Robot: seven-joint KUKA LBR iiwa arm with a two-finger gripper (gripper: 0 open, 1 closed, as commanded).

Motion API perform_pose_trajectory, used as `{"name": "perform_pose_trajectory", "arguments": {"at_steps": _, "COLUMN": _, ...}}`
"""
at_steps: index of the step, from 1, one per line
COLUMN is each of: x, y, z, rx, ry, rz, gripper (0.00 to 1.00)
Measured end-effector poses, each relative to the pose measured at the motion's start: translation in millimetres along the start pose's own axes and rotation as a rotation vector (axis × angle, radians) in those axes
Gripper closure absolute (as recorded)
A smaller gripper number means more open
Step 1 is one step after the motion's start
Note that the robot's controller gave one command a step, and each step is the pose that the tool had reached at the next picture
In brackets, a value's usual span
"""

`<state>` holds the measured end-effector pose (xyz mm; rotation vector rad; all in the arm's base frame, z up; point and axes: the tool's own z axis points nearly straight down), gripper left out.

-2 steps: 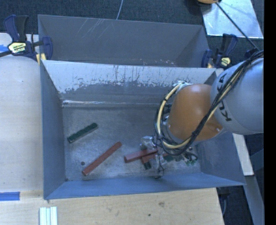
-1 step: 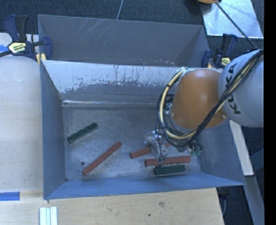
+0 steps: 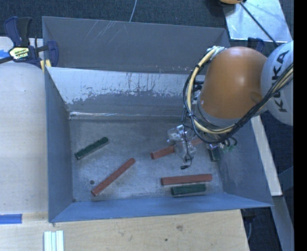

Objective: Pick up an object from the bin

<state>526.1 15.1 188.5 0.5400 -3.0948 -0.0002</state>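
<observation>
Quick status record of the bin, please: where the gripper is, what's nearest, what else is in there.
gripper: low in the bin, right of centre
nearest: short red-brown bar, just to its view-left; contact unclear
front right: red-brown strip, dark green block beside it
view's left: green bar; long red-brown bar, diagonal
held: nothing visible

Six things lie on the floor of the grey metal bin (image 3: 138, 48). On the left lies a short dark green bar (image 3: 91, 148), tilted. In front of it and to its right, a long reddish-brown stick (image 3: 113, 177) slants toward the front left corner. Right of centre lies a short reddish-brown bar (image 3: 162, 152), with the gripper (image 3: 185, 158) at its right end. Nearer the front wall a reddish-brown flat bar (image 3: 186, 180) lies crosswise. A dark green block (image 3: 189, 190) lies just in front of it and alongside it.
</observation>
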Motion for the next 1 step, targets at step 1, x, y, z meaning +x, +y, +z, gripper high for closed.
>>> {"name": "perform_pose_trajectory", "arguments": {"at_steps": 1, "x": 17.4, "y": 2.6, "z": -28.8, "rx": -0.003, "ry": 0.004, "rz": -0.001, "gripper": 1.0}}
